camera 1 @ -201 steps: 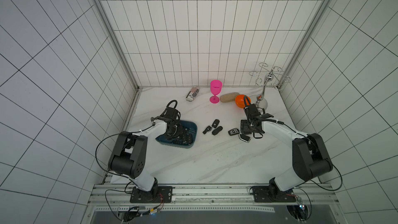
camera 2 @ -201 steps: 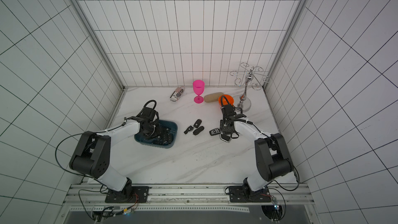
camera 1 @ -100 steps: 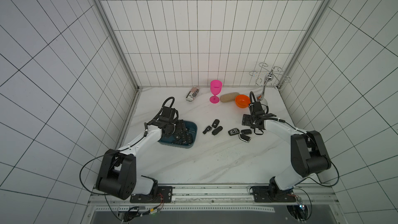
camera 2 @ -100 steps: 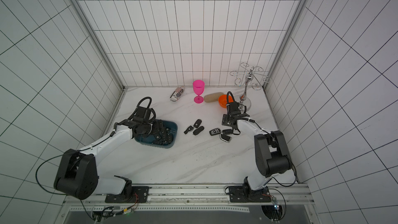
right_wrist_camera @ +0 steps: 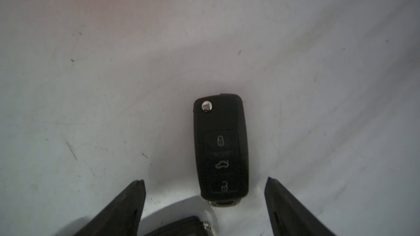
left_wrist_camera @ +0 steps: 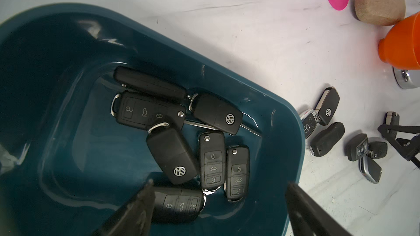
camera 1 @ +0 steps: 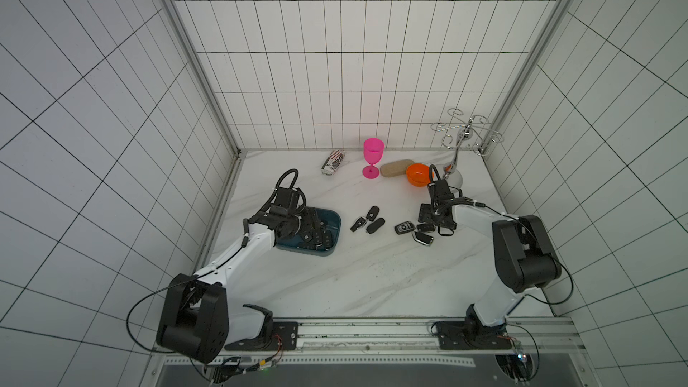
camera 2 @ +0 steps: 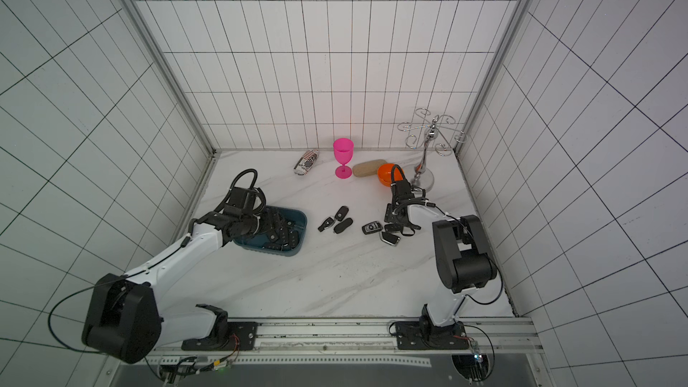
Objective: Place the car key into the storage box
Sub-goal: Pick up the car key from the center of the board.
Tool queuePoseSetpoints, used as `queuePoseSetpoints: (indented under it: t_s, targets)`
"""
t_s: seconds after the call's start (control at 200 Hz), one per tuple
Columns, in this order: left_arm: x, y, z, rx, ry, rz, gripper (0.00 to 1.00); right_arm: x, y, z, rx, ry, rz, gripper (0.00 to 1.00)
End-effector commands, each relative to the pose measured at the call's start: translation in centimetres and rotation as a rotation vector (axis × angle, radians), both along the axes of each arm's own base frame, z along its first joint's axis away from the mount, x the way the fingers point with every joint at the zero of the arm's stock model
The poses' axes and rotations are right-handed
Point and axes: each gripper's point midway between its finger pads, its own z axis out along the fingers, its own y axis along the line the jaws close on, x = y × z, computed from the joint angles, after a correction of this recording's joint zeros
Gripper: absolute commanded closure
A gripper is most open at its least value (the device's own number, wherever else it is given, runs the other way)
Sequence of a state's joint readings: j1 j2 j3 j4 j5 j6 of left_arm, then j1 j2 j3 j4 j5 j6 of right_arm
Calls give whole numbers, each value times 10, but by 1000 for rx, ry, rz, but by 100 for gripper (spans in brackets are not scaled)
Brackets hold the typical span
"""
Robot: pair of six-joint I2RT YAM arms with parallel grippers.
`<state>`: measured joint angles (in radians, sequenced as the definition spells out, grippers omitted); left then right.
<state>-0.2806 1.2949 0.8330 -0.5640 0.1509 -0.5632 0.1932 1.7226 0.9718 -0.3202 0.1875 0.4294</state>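
- Since a second ago: the left arm has lifted its gripper higher. The left gripper (camera 1: 311,227) still sits over the storage box (camera 1: 331,219).
- The right gripper (camera 1: 435,219) has come down closer to the table. The loose fobs (camera 1: 376,225) on the table (camera 1: 353,284) haven't shifted.
- left gripper: released, fingers (left_wrist_camera: 136,207) spread wide, nothing between them. It hangs above seven black fobs (left_wrist_camera: 171,155) piled in the box. One tip overlaps a fob in the wrist view; can't tell if it touches.
- right gripper: also released, fingers (right_wrist_camera: 127,207) spread wide, straddling the near end of the car key (right_wrist_camera: 220,148). There's a clear gap on both sides, so no contact.
- car key: black three-button flip fob, flat on the table with buttons up, on the robot's right side and well apart from the box. I can't make it out under the gripper in the top views.
- Its long axis runs along the gripper's reach, roughly midway between the fingers. The round silver button end points away from the wrist; the ring end points back at it.
- The corner of a second fob (right_wrist_camera: 181,225) lies just beside the ring end.
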Motion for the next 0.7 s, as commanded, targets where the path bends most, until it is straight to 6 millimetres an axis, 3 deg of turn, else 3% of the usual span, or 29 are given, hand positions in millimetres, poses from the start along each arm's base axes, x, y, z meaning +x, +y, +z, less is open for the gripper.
queuePoseSetpoints:
  t_s: [0.0, 0.195, 0.47, 0.695]
  targets:
    - [1, -2, 5, -7, -33, -11, 12, 3, -7, 1, 22, 25, -41, 15]
    - [0, -1, 5, -10, -37, -9, 12, 5, -10, -6, 63, 58, -54, 19]
    - [0, -2, 13, -26, -65, 0, 16, 3, -8, -13, 116, 89, -54, 31]
    - [-3, -2, 19, -37, -77, -1, 16, 3, -4, -17, 133, 114, -37, 49]
